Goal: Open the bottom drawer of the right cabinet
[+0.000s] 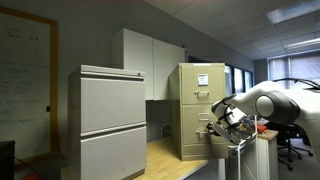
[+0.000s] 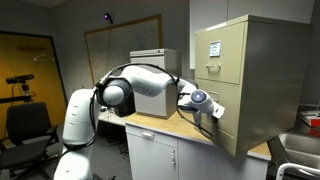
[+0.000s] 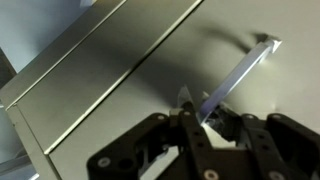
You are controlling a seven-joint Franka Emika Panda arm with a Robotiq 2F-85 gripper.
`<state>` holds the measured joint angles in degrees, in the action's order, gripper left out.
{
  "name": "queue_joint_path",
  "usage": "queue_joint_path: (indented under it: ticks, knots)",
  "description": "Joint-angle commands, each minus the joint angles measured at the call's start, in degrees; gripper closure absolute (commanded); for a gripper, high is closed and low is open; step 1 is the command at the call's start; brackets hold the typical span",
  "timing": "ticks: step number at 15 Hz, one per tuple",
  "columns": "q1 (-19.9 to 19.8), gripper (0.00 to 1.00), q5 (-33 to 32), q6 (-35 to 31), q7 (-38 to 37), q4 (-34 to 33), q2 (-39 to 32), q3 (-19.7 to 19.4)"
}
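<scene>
The right cabinet (image 1: 200,95) is a tall tan metal filing cabinet standing on a counter; it also shows in an exterior view (image 2: 255,70). Its bottom drawer (image 1: 213,146) (image 2: 228,128) is shut, flush with the cabinet face. In the wrist view the drawer front (image 3: 110,90) fills the frame, with a thin metal handle (image 3: 245,65) running diagonally. My gripper (image 3: 205,112) is shut on the lower end of that handle. It shows at the drawer front in both exterior views (image 1: 222,125) (image 2: 206,104).
A wider light grey two-panel cabinet (image 1: 112,120) stands beside the tan one. The counter (image 2: 175,130) carries the cabinet. A whiteboard (image 1: 25,80) hangs on the wall, and office chairs (image 2: 28,125) stand behind my arm's base.
</scene>
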<state>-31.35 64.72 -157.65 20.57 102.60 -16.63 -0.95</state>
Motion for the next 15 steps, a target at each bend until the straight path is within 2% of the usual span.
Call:
queue_joint_path:
  ticks: [1,5,13,14,15]
  knots:
    - [1.1,0.96,-6.9,6.5,-0.2,11.4,7.8,-3.0]
    - [0.5,0.96,-4.0,7.8,1.8,14.1,8.7,-1.4]
    - [-0.1,0.96,0.1,11.2,4.5,25.1,17.9,-1.0]
    - [4.6,0.96,0.6,12.1,4.6,26.4,19.2,-6.0]
    - [5.4,0.96,1.0,12.6,5.0,27.9,20.4,-7.0]
